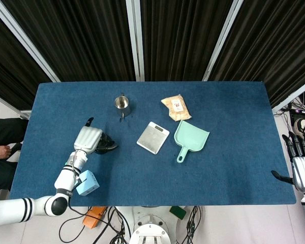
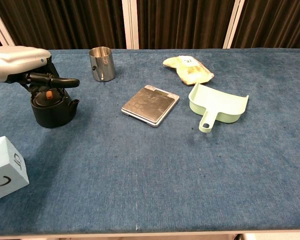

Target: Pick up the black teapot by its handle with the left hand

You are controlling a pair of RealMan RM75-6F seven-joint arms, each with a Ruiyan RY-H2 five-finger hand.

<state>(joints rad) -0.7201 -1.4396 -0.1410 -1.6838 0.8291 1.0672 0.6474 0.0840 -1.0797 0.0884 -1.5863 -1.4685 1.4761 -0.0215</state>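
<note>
The black teapot [image 2: 52,110] with an orange lid knob stands on the blue table at the left. From above only its spout side [image 1: 109,147] shows past my hand. My left hand [image 1: 89,138] hovers low over the pot, covering its wire handle. Its dark fingers [image 2: 60,80] stretch flat across the lid, and the thumb sticks out toward the far side. I cannot see any finger wrapped around the handle. My right hand [image 1: 300,170] hangs beyond the table's right edge, fingers straight and empty.
A steel cup [image 2: 101,63] stands behind the teapot. A silver scale [image 2: 150,105], a mint dustpan [image 2: 217,107] and a snack bag [image 2: 188,69] lie at centre and right. A pale blue cube [image 2: 2,168] sits at the near left, beside my left forearm.
</note>
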